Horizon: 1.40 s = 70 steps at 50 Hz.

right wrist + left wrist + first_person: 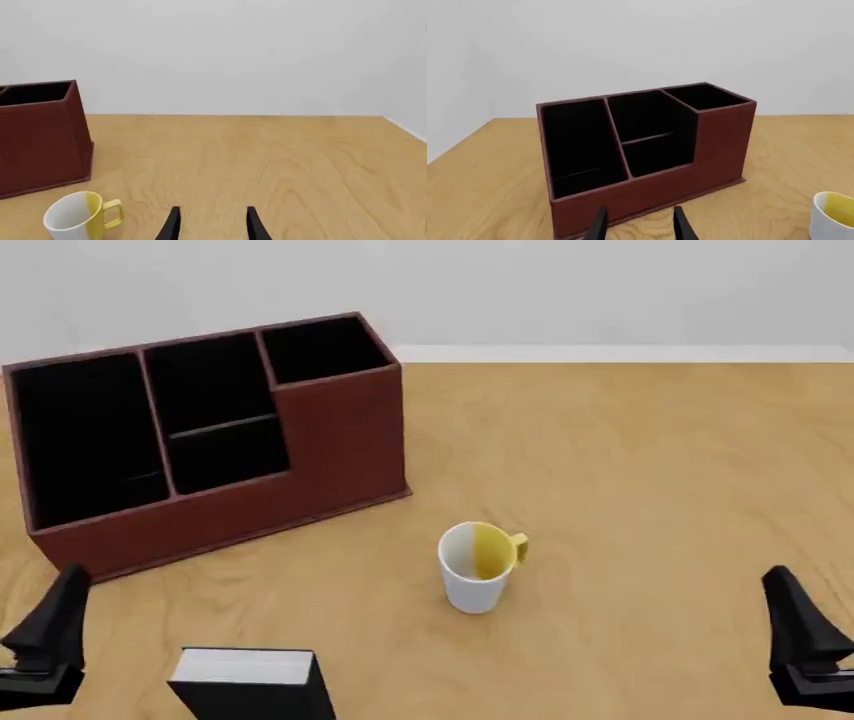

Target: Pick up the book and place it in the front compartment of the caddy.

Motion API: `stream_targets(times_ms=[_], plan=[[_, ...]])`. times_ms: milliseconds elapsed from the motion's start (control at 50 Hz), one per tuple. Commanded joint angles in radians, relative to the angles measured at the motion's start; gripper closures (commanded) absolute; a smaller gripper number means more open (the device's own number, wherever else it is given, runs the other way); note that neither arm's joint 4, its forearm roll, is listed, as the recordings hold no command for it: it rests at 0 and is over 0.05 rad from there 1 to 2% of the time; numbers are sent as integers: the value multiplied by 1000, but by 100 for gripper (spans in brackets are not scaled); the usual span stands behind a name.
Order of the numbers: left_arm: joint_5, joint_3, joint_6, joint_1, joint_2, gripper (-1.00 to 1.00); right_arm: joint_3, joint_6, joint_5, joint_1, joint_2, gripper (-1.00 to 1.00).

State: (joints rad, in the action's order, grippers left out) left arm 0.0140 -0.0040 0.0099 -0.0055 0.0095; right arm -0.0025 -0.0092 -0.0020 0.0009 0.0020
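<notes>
One book point(254, 685), beside left pincer point(47, 635)

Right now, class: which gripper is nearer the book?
Left. The left gripper sits just beside the book; the right gripper is far across the table, beyond the mug.

My left gripper point(639, 225) shows two slim, matte black fingers tapering to points. My right gripper point(212, 224) looks identical, plain and unmarked.
</notes>
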Motion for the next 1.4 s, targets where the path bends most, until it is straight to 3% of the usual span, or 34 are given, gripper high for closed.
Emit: stream_targets(times_ms=[20, 240, 420, 480, 580, 680, 760, 820, 880, 900, 940, 960, 1040, 1180, 1220, 1260, 1300, 1400], plan=[[70, 2, -4, -7, 68, -100, -4, -9, 2, 1, 0, -100], [163, -2, -1, -51, 154, -100, -1, -10, -2, 0, 0, -100], [160, -127, 0, -126, 299, -100, 0, -18, -5, 1, -1, -100], [103, -184, -8, -179, 311, -100, 0, -14, -5, 1, 0, -100], [15, -283, 93, -267, 355, -100, 0, -17, -6, 1, 0, -100], [-71, -395, 144, -327, 426, -100, 1, -15, -6, 1, 1, -100], [-178, -515, 120, -411, 505, -100, 1, -14, -6, 1, 1, -100], [-283, -633, 198, -386, 591, -100, 0, -14, -4, 1, 0, -100], [-339, -696, 192, -406, 625, -100, 0, -16, -5, 1, 0, -100], [-368, -735, 226, -429, 639, -100, 0, -17, -5, 1, 0, -100], [-385, -751, 268, -457, 644, -100, 1, -15, -6, 1, 1, -100], [-416, -774, 296, -512, 667, -100, 0, -13, -4, 1, 1, -100], [-483, -816, 305, -616, 706, -100, 1, -16, -6, 1, 0, -100], [-588, -893, 362, -671, 797, -100, 1, -13, -5, 1, 1, -100], [-644, -938, 327, -717, 815, -100, 0, -15, -5, 1, 1, -100], [-685, -963, 356, -728, 837, -100, 0, -17, -6, 1, 1, -100], [-736, -992, 336, -758, 862, -100, 1, -15, -6, 1, 1, -100], [-801, -1009, 393, -785, 884, -100, 1, -15, -6, 1, 1, -100]])
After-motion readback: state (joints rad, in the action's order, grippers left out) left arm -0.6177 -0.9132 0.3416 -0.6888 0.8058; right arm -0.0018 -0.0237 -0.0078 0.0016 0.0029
